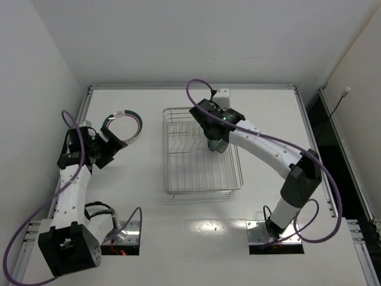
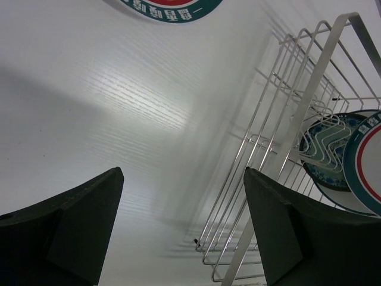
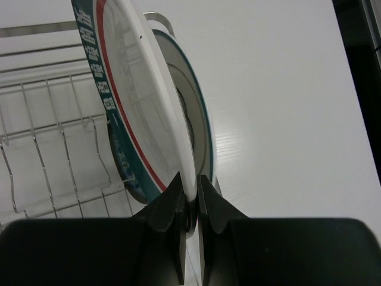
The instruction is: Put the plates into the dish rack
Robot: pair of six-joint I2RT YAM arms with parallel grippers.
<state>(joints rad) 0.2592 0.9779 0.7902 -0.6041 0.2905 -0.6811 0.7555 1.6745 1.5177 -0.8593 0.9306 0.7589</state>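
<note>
My right gripper [image 3: 189,193] pinches the teal-and-red-rimmed plate [image 3: 134,113] by its edge, upright, so it can slot between the dish rack [image 3: 36,28] prongs beside the dark-teal-rimmed plate [image 3: 193,113]. My left gripper [image 2: 183,190] hangs spread left of the rack.

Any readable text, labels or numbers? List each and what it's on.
White characters on the teal-banded round white plate lying on the white table: cropped, unreadable.
White characters on the teal-and-red-rimmed round white plate held by the right tool: blurred, unreadable.
No other text visible.
</note>
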